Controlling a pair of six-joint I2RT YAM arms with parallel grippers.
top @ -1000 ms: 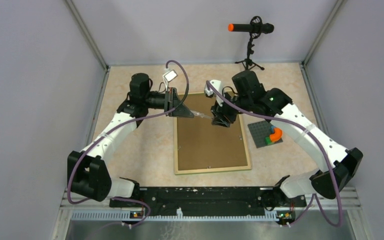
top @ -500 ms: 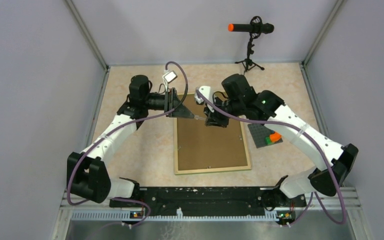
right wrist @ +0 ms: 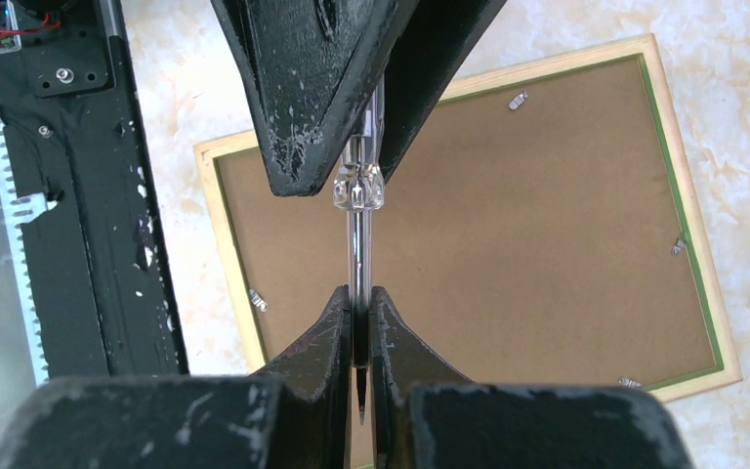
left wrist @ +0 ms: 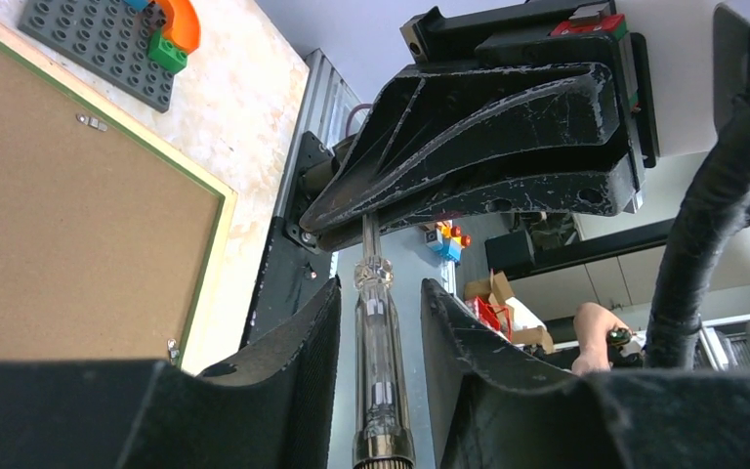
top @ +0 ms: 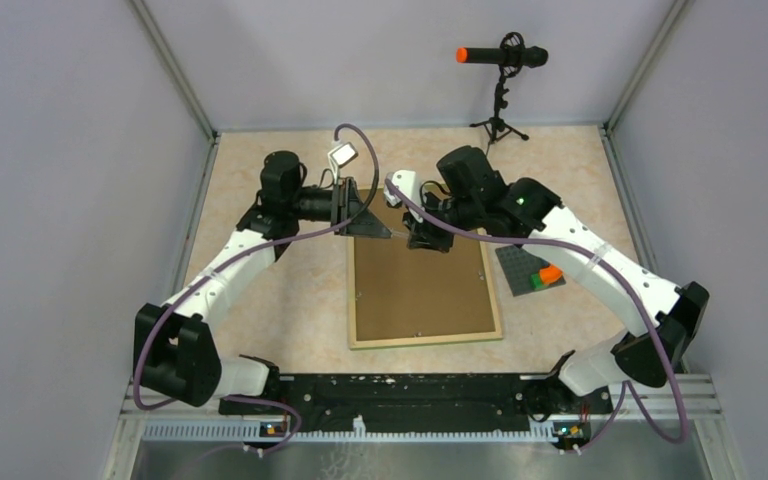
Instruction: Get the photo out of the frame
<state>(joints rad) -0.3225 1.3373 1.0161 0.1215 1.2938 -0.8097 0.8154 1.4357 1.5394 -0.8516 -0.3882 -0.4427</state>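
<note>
**A:** Beige speckled table [top: 280, 290], grey walls round it. Where's the frame [top: 420, 290]?

**B:** Flat in the middle of the table, between the two arms, face down. Its brown board back is up, with a pale wood edge and a thin green line just inside. The photo can't be seen; I'd judge it sits under that board.

**A:** And the claws?

**B:** Both hang above the frame's far end, sharing a clear-handled screwdriver [left wrist: 383, 371]. The right claw [right wrist: 356, 293] is pinched tight on the thin metal shaft. The left claw [left wrist: 381, 288] straddles the handle with its fingers parted, a gap on either side, so it grips nothing.

**A:** What could go wrong?

**B:** Only a thin round shaft is held. The tool could twist or slide in that pinch and drop onto the board. The metal clips [right wrist: 518, 100] along the back's edges are small targets. A tip that skids off one could gouge the board, or shove the frame sideways, since nothing pins it down.
</note>
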